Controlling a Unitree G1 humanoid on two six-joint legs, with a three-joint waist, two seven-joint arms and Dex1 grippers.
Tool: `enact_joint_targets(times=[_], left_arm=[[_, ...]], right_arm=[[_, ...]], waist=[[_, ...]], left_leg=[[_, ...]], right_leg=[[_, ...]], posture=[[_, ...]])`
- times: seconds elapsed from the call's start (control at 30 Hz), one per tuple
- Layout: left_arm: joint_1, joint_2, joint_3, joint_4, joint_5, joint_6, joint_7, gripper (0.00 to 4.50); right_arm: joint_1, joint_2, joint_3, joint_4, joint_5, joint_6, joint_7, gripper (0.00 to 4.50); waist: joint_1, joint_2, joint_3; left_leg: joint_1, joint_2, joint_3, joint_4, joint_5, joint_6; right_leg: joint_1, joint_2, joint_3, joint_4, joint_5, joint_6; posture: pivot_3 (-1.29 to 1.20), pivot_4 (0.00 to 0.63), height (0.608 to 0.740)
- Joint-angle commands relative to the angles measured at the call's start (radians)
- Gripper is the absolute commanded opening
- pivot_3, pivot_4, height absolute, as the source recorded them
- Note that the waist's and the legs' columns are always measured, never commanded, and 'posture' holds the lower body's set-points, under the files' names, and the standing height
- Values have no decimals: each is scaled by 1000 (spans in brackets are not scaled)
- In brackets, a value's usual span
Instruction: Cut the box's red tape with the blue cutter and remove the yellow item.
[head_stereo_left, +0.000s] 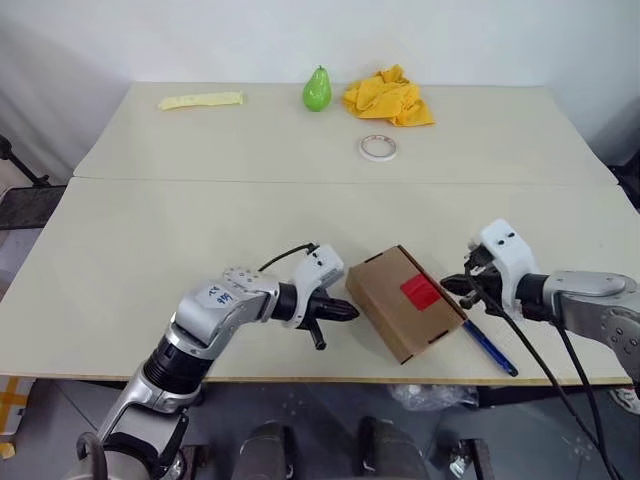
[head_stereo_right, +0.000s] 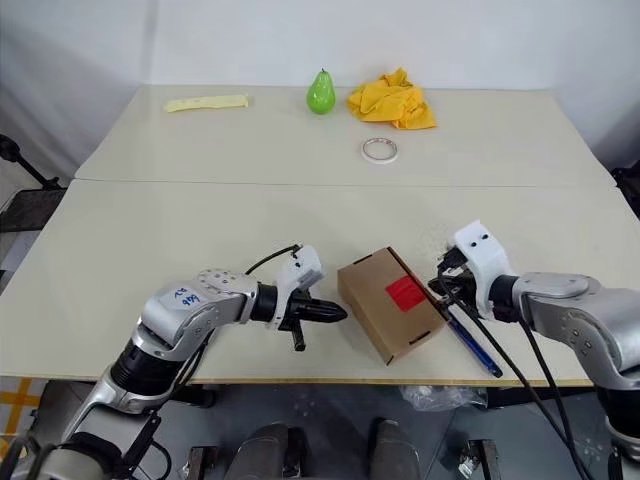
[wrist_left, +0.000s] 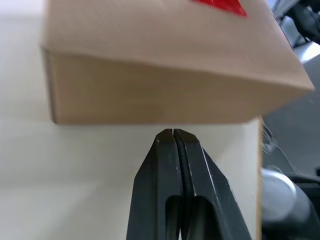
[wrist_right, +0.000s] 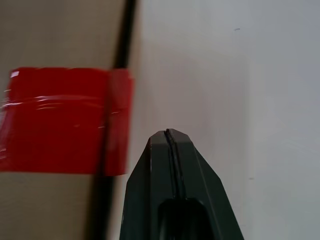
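The box (head_stereo_left: 405, 301) sits at the desk's near edge, tape (head_stereo_left: 420, 292) up, flanked by both grippers — left (head_stereo_left: 345, 311) at its side as if to brace it, right (head_stereo_left: 462, 289) beside the tape — jaws pressed together, empty, while the cutter (head_stereo_left: 490, 348) lies unheld by the box.

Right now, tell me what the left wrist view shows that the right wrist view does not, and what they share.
Left wrist view alone: the left tool, shut, its tip just short of the plain side wall of the box, with the table's front edge beside it.

Right wrist view alone: the right tool, shut, beside the box's taped edge, and the dark seam running under the red tape, which wraps over that edge.

Both: the brown box, the red tape uncut, the pale tabletop, and black fingers pressed together holding nothing.
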Motion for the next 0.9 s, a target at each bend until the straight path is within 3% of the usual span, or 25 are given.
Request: enact_joint_targets(times=[0.03, 0.37, 0.6, 0.7, 0.9], left_arm=[[-31, -19, 18, 63, 41, -80, 25, 0], [-133, -60, 22, 207, 91, -186, 6, 0], [-149, -62, 1, 225, 108, -204, -32, 0], [-150, -28, -1, 234, 126, -222, -57, 0], [-179, 81, 44, 352, 135, -300, -161, 0]], right_arm=[[-32, 57, -16, -68, 47, 60, -18, 18], [-93, 221, -5, -81, 11, 149, -117, 18], [-83, 197, 2, -46, -87, 138, -130, 18], [-73, 177, -31, -72, -130, 128, -150, 18], [-36, 159, -217, -222, -120, 220, -173, 18]], waist=[[0, 0, 0], [1, 0, 0], [0, 0, 0], [-1, 0, 0], [-4, 0, 0]], left_leg=[[0, 0, 0, 0, 0, 0], [-1, 0, 1, 0, 0, 0], [-10, 0, 7, 4, 0, 0], [-11, 0, 10, 4, 0, 0], [-13, 1, 11, 4, 1, -1]], right_leg=[[0, 0, 0, 0, 0, 0], [-2, 0, 0, 2, 0, 0], [-10, 0, 0, 4, 0, 0], [-11, 0, -1, 5, 0, 0], [-15, 0, 0, 6, 0, 0]], posture=[[0, 150, 740], [0, 150, 740], [0, 150, 740], [0, 150, 740], [0, 150, 740]])
